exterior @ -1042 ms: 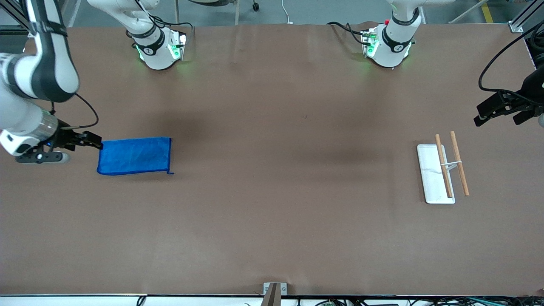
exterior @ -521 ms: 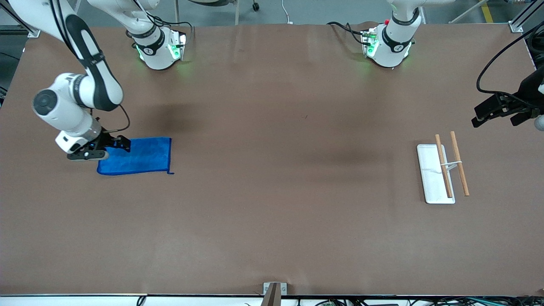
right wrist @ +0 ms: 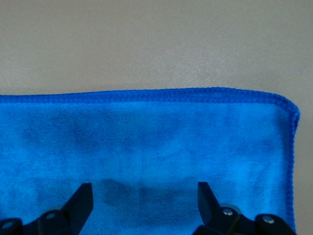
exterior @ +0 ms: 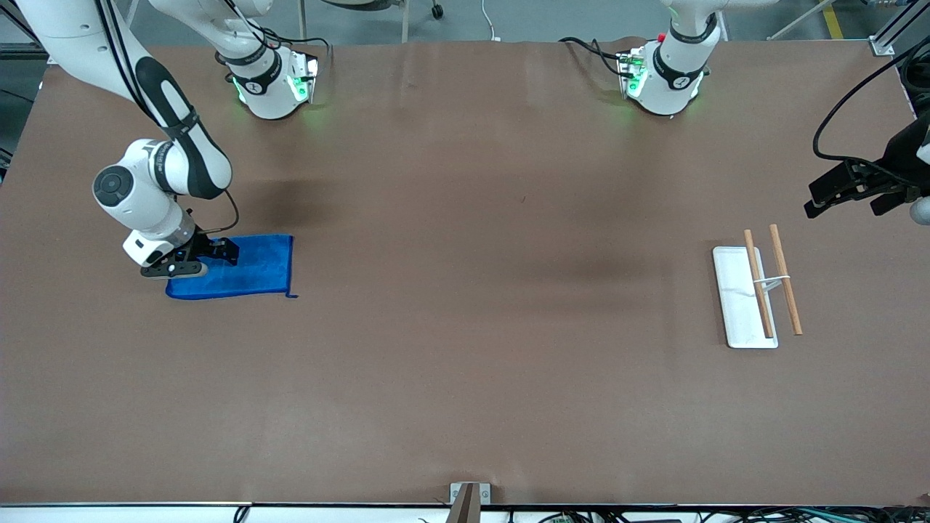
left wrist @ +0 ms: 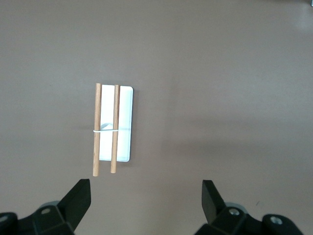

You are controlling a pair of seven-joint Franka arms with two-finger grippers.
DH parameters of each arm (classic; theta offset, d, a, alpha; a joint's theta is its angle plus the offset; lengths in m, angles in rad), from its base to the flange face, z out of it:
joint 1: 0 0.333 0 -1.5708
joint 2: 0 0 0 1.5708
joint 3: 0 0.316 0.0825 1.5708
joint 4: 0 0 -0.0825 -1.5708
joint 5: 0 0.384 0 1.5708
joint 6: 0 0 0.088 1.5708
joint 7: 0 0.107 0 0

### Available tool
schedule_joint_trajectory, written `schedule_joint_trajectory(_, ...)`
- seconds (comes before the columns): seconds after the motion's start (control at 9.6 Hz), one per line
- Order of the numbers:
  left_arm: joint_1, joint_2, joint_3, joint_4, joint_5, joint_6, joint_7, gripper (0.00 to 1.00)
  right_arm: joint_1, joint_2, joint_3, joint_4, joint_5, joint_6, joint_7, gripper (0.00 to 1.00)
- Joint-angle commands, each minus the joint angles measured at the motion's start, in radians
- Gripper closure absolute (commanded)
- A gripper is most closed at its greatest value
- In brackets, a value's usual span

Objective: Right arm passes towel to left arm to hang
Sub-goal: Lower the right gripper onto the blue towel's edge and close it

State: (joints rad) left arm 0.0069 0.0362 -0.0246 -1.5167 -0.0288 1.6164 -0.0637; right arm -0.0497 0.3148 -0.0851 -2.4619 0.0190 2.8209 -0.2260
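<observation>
Right gripper down on the towel

My right gripper (exterior: 211, 256) has swung onto the flat bright blue rectangular cloth towel (exterior: 247, 267), fingers spread wide, cloth between and beneath them, ungrasped; pickup comes next. Left gripper (left wrist: 145, 198) waits, wide open, over bare table.

A wide brown worktop (exterior: 465, 305) fills nearly the whole front view, matte and evenly lit, with soft dark shadows across its middle and faint creases near the top edge. Past that edge lies a grey floor (exterior: 538, 18), with a yellow line (exterior: 833, 22) painted on it and a caster wheel (exterior: 437, 11). A small metal bracket (exterior: 469, 494) sits at the worktop's nearest edge, over a white strip with cables.
</observation>
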Motion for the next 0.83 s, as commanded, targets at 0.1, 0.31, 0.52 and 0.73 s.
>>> schedule_joint_trajectory(0.1,0.001,0.005,-0.001,-0.023,-0.003,-0.007,0.004,0.00,-0.001,0.003,0.004,-0.023,0.001,0.023,-0.007,0.36)
schedule_joint_trajectory(0.31,0.001,0.004,-0.001,-0.023,-0.003,-0.009,0.004,0.00,-0.001,0.010,0.005,-0.023,0.003,0.023,-0.004,0.50)
schedule_joint_trajectory(0.52,0.001,0.004,-0.001,-0.025,-0.003,-0.009,0.007,0.00,-0.004,0.009,0.005,-0.020,0.006,0.014,0.005,1.00)
schedule_joint_trajectory(0.73,0.001,0.005,-0.001,-0.023,-0.003,-0.009,0.007,0.00,0.004,-0.022,0.007,-0.003,0.007,-0.079,0.007,1.00)
